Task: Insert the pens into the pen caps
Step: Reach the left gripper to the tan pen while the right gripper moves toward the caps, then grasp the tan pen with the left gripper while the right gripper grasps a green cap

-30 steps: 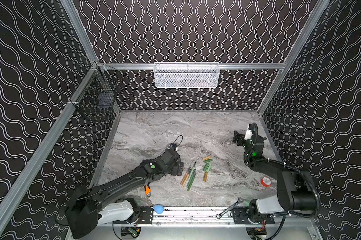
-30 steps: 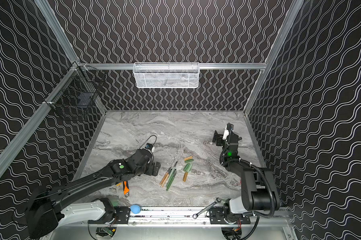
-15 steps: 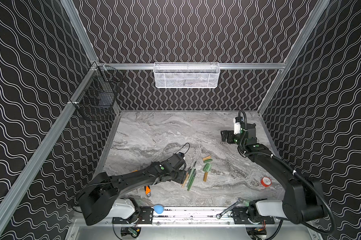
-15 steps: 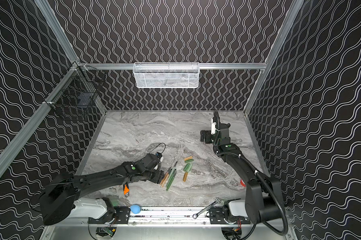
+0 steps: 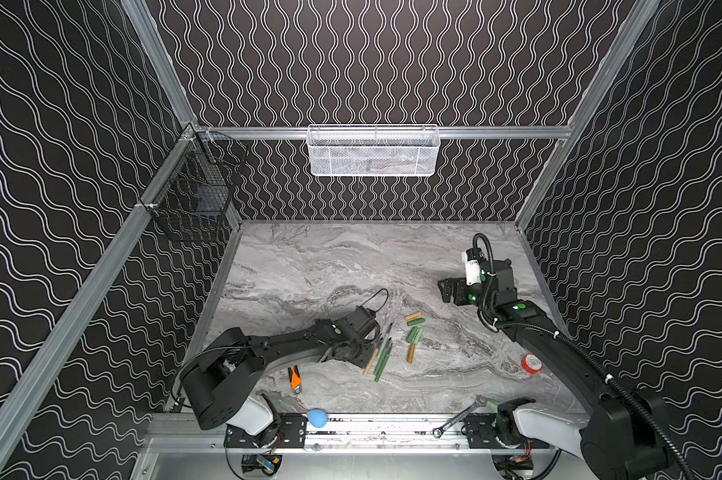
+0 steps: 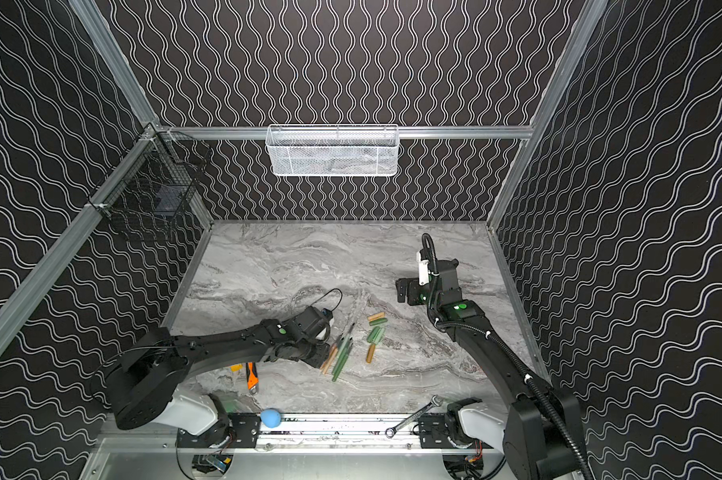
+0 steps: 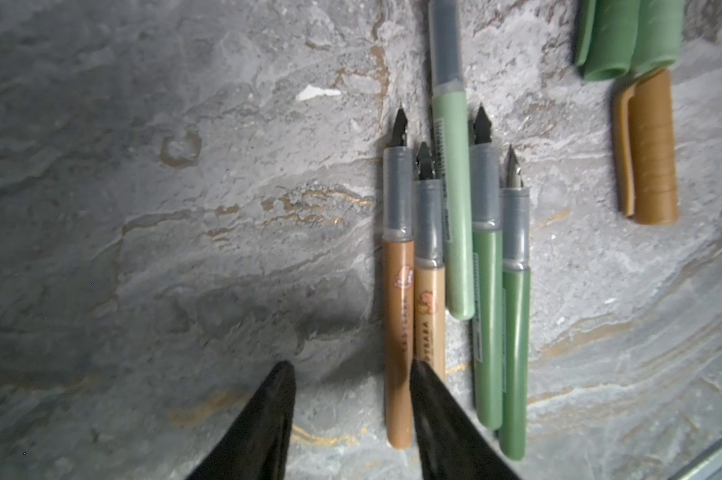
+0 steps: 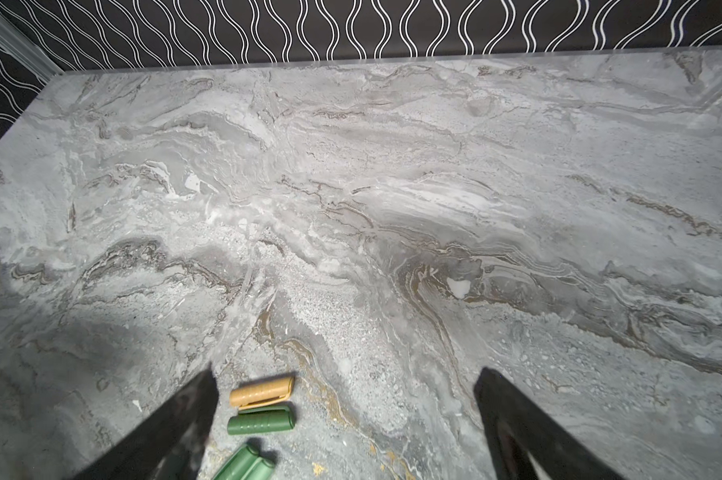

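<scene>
**Clerk:** Item one, the pens (image 5: 379, 353). Location?

**Checker:** Five, uncapped, lying side by side on the table (image 5: 309, 266). They are at 6 o'clock from its centre in both top views, nibs toward 1 o'clock. Two are tan, three green.

**Clerk:** Item two, the pen caps (image 5: 413, 334).

**Checker:** Five, loose, at 3 o'clock of the pens, near them but apart. None is fitted.

**Clerk:** Item three, the left gripper (image 7: 351, 370).

**Checker:** Low over the butt ends, jaws partway apart, astride the darker tan pen (image 7: 399, 332). One finger (image 7: 430, 399) sits just beside it, over the butt of the lighter tan pen (image 7: 429, 291). The other finger stands clear, so nothing is clamped.

**Clerk:** Item four, the right gripper (image 8: 347, 415).

**Checker:** Jaws wide apart, holding nothing, hovering at 1 o'clock of the caps. A tan cap (image 8: 261, 390) and a green cap (image 8: 261, 419) lie just inside one finger.

**Clerk:** Step in hand?

**Checker:** By my reading, the first pick: securing the darker tan pen. The next move calls for a full pinch on that barrel alone and a lift clear of its neighbours. Then the nib must line up with a tan cap's mouth, which the other arm likely has to steady.

**Clerk:** Markings?

**Checker:** Both tan barrels carry a small pink cartoon figure and capitals along the barrel. The lighter one seems to end "BARA"; the rest is unreadable. The pale green pen (image 7: 455, 208) has a dark printed strip, illegible.
</scene>
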